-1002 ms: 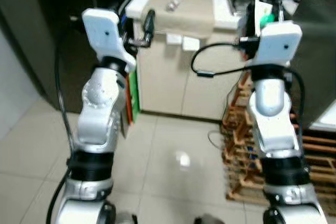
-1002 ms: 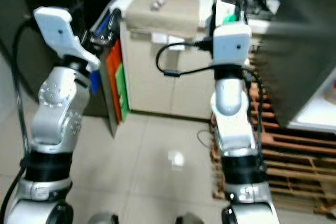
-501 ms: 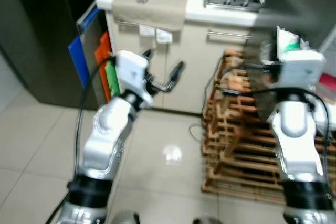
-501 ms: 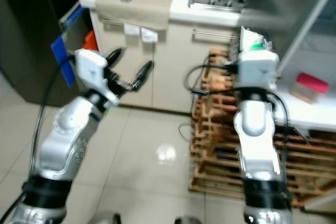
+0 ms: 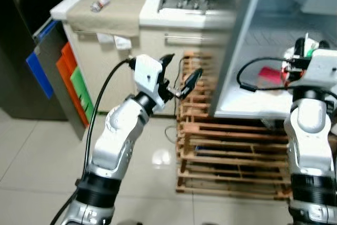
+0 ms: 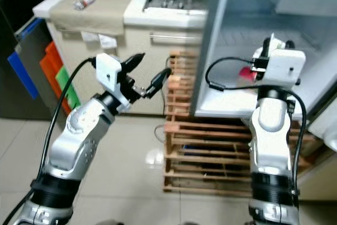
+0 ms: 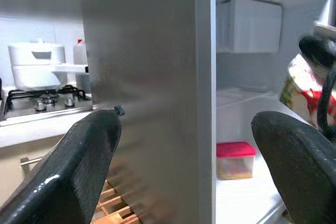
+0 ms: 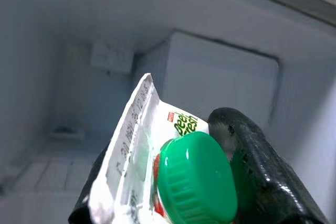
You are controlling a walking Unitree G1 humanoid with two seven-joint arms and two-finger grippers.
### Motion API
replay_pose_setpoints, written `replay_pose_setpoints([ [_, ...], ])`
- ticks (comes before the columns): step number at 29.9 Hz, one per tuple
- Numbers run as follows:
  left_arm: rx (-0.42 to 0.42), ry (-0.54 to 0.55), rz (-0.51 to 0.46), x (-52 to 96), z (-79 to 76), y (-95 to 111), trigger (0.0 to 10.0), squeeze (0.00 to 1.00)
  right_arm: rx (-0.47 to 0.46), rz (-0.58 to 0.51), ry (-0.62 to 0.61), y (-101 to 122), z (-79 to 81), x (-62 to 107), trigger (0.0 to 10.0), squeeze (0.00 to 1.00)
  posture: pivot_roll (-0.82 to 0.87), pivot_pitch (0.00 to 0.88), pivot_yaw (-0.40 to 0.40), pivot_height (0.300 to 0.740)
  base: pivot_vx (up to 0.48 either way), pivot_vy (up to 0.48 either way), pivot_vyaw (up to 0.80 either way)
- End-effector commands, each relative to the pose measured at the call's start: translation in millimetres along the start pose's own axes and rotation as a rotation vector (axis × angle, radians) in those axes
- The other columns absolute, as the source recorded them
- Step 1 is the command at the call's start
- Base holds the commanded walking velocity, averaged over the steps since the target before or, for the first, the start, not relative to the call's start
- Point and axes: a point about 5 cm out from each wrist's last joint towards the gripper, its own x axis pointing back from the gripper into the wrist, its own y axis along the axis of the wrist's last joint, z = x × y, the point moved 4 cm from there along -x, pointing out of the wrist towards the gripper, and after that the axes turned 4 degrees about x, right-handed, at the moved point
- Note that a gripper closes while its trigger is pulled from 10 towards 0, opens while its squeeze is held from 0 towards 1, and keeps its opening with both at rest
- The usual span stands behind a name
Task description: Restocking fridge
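Carrying step: right gripper [image 8: 173, 182] clamped on green-capped white juice carton [image 8: 178, 156], facing the open white fridge [image 6: 247, 51]. Beyond it, red-lidded plastic box [image 7: 235, 159] on a shelf. Left gripper [image 5: 179, 72] spread, empty. Next, probably: reach forward, set carton onto that shelf.

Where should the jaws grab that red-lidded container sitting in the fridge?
Judging by its low, boxy shape, grip the red-lidded container across its clear side walls, just under the lid, coming straight in from the open fridge front. It sits flat on the white shelf.

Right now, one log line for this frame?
right end effector: shut on carton, at open fridge | left end effector: open, empty
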Motion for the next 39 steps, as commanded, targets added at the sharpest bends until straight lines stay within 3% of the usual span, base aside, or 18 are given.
replay_pose_setpoints([
  [1,-0.003,0.032,0.009,-0.5,5.3,-0.2,10.0,0.0,-0.037,0.057,0.077,-9.8,17.2,-3.0,10.0,0.0,-0.05,0.0,0.004,0.711,0.0,0.0,0.0],
  [4,-0.005,0.012,0.013,-0.7,1.0,0.5,10.0,0.0,-0.104,0.123,0.103,-21.0,27.5,-4.2,10.0,0.0,-0.04,0.0,0.001,0.711,0.0,0.0,0.0],
  [7,-0.029,-0.09,0.022,0.2,-14.8,0.8,10.0,0.0,-0.148,0.188,0.11,-32.5,32.7,-4.7,10.0,0.0,-0.03,0.0,-0.001,0.711,0.0,0.0,0.0],
  [8,-0.019,-0.172,0.044,-0.6,-28.1,-2.3,10.0,0.0,-0.132,0.204,0.101,-37.5,34.4,-6.8,10.0,0.0,-0.01,0.0,-0.011,0.711,0.0,0.0,0.0],
  [9,-0.017,-0.194,0.058,-1.8,-31.5,-4.8,10.0,0.0,-0.114,0.206,0.101,-38.7,35.7,-8.3,10.0,0.0,-0.01,0.0,-0.011,0.711,0.0,0.0,0.0],
  [11,-0.015,-0.221,0.069,-1.5,-36.5,-6.2,10.0,0.0,-0.093,0.215,0.107,-40.3,37.7,-8.3,10.0,0.0,-0.01,0.0,-0.007,0.711,0.0,0.0,0.0],
  [12,0.023,-0.231,0.072,-1.3,-41.7,-5.6,10.0,0.0,-0.07,0.223,0.127,-41.9,43.0,-7.7,10.0,0.0,-0.01,0.0,-0.002,0.711,0.0,0.0,0.0],
  [17,0.106,-0.237,0.091,5.5,-56.0,-8.8,10.0,0.0,-0.09,0.219,0.134,-44.1,53.2,-3.8,10.0,0.0,-0.01,0.053,0.006,0.711,0.0,0.0,0.0],
  [22,0.169,-0.26,0.112,23.5,-74.8,-7.9,10.0,0.0,-0.073,0.198,0.13,-38.9,64.6,-1.3,10.0,0.0,0.02,0.173,0.01,0.711,0.0,0.0,0.0],
  [25,0.208,-0.311,0.15,42.3,-86.2,-9.6,10.0,0.0,-0.014,0.135,0.173,-21.3,85.2,-5.0,10.0,0.0,0.03,0.224,0.004,0.711,0.0,0.0,0.0],
  [27,0.208,-0.323,0.173,48.1,-87.2,-11.8,10.0,0.0,0.011,0.104,0.19,-13.9,92.5,-6.6,10.0,0.0,0.03,0.24,0.001,0.711,0.0,0.0,0.0],
  [28,0.21,-0.325,0.217,56.9,-85.8,-16.1,10.0,0.0,0.066,0.069,0.21,-6.2,101.8,-8.2,10.0,0.0,0.04,0.262,-0.005,0.711,0.0,0.0,0.0],
  [32,0.242,-0.286,0.257,69.7,-84.0,-17.9,10.0,0.0,0.105,0.046,0.173,-1.3,99.5,-8.0,10.0,0.0,0.04,0.312,-0.008,0.711,0.0,0.0,0.0],
  [34,0.274,-0.257,0.283,81.2,-89.3,-17.2,10.0,0.0,0.109,0.008,0.141,6.7,98.9,-7.5,10.0,0.0,0.04,0.339,-0.003,0.711,0.0,0.0,0.0],
  [39,0.295,-0.256,0.307,91.0,-98.0,-15.2,10.0,0.0,0.128,-0.035,0.13,14.6,105.9,-11.8,10.0,0.0,0.05,0.37,0.007,0.711,0.0,0.0,0.0],
])
